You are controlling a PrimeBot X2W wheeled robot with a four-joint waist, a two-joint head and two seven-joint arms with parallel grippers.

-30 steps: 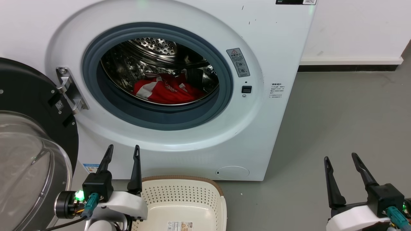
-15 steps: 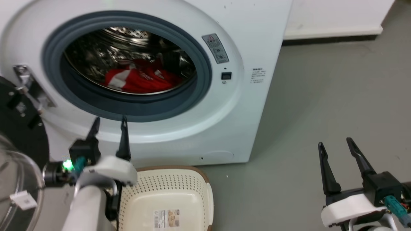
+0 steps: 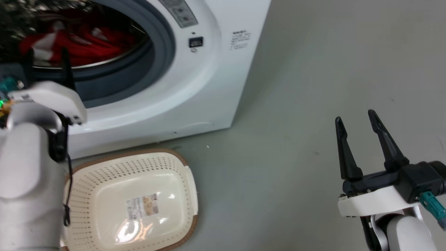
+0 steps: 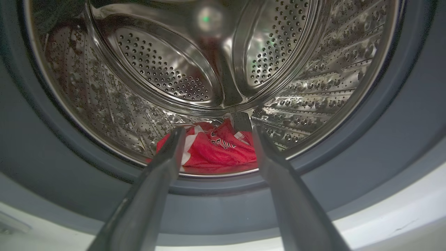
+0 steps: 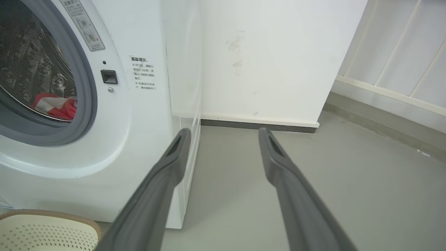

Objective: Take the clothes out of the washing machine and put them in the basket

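Right tool (image 3: 354, 115) hangs spread above grey floor (image 3: 296, 87) near wall (image 5: 271, 52).

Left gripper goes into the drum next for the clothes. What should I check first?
1. Left gripper open: ok, fingers apart.
2. Aim: ok, clothes lie between the fingers in the left wrist view, at the drum bottom.
3. Grip on clothes: not ok, nothing held.
4. Porthole path: ok, nothing in the opening.
5. Basket ready: ok, upright and empty on the floor before the washing machine.
6. Right gripper clear: ok, open over the floor, away from the porthole.
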